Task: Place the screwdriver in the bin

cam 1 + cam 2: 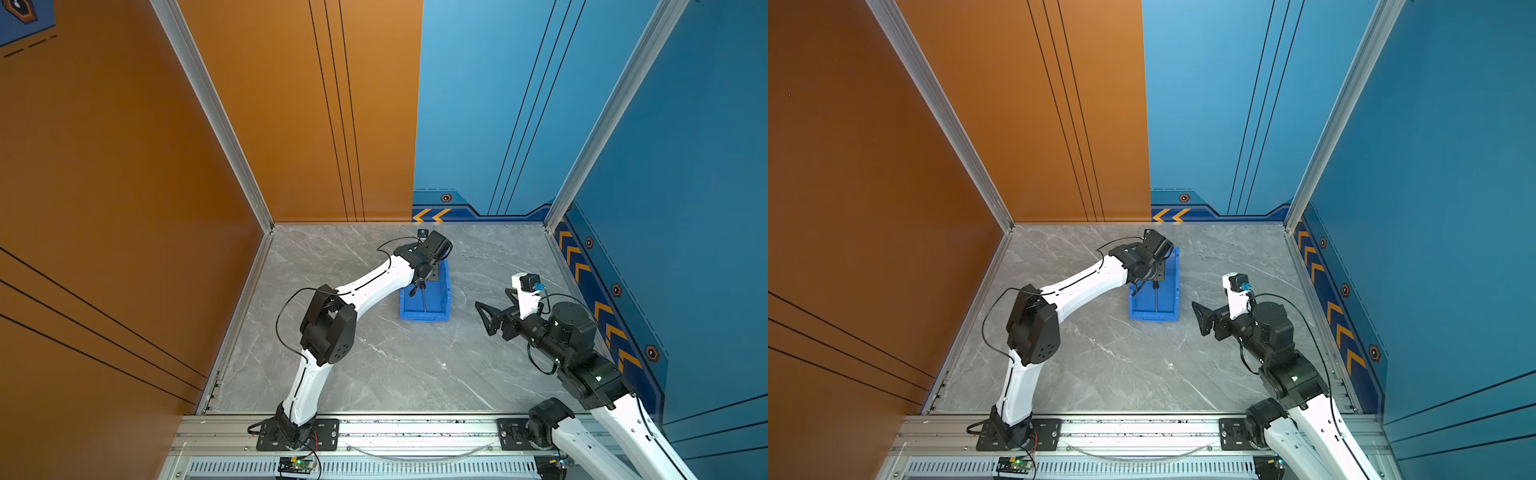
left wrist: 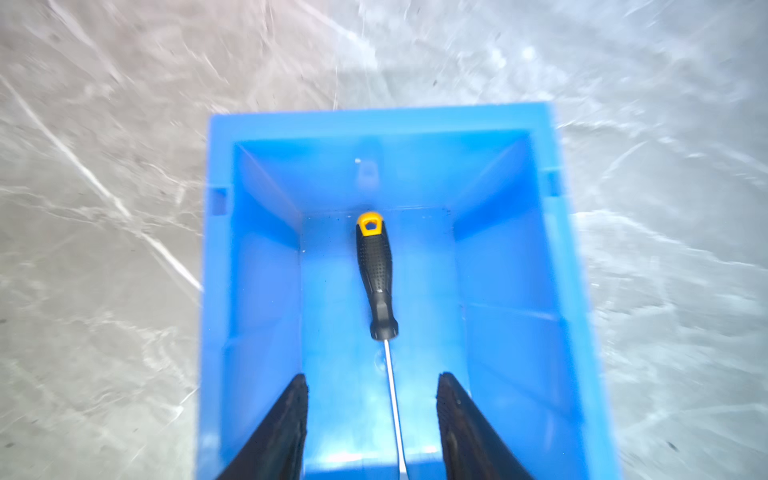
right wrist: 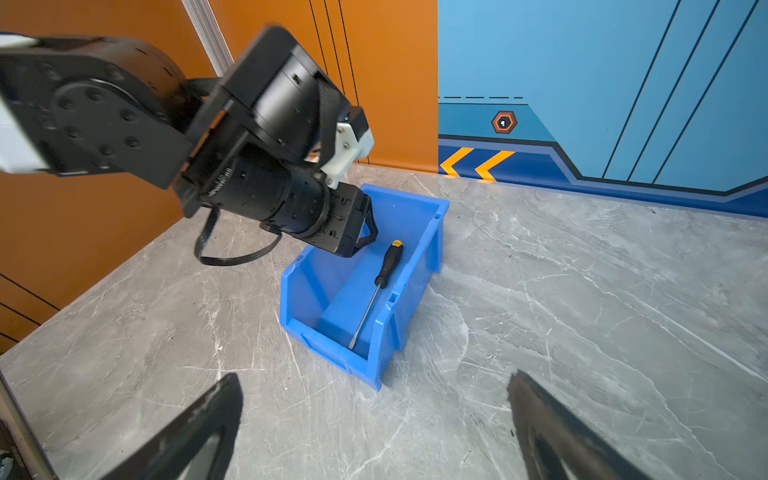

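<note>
So the screwdriver (image 2: 376, 278) is lying flat on the floor of the blue bin (image 2: 374, 118). It runs lengthwise, with the yellow cap end up near one short wall and the thin shaft pointing toward the end with the lower front. In both top views the bin sits around the middle of the frame on the grey marble desk (image 1: 395, 365), and the left tool (image 2: 372, 376) hangs right over it. Its fingers are spread apart, one on each side of the shaft, not touching it as far as I can see. The right tool (image 1: 483, 318) hovers over bare desk at middle right of the frame, a bit off from the bin, fingers wide apart and empty.
</note>
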